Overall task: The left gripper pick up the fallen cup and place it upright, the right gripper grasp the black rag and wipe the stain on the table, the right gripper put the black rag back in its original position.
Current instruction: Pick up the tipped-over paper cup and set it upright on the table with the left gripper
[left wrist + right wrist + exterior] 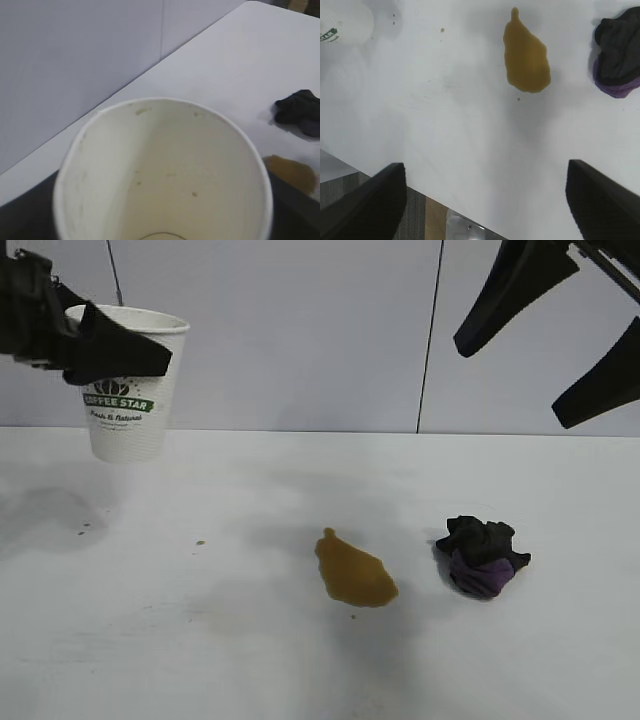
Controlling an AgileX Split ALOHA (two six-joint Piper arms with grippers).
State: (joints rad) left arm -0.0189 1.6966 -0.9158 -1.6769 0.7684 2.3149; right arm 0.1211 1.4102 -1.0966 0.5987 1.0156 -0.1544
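A: Between the fingers of the left gripper [100, 345] the cup [128, 390] is held near its rim, upright and mouth up, lifted clear of the table [200, 660]. One black finger is seen crossing the wall just above the green logo band; the other is hidden behind the cup.

B: Handling noted?

A: Paper, so it is judged light and easily crushed. The rim is the stiffest part and the grip is taken just under it, which is judged sound. From the left wrist view the cup [165, 175] is seen empty, with specks on the inner wall, so little weight is expected.

B: Left arm pose?

A: It is reached in from the side, roughly level and slightly nose-down. The base of the cup is seen hanging above the table, not yet set down.

B: Right side?

A: The right gripper [545, 345] is hung high with its fingers spread wide and nothing between them. Below and ahead of it the black rag [482, 555] is bunched on the table, untouched. The stain [353, 570] lies just beyond the rag, apart from it, toward the cup.

B: Rag handling?

A: Soft and limp; a pinch into the top of the bunch is judged best.
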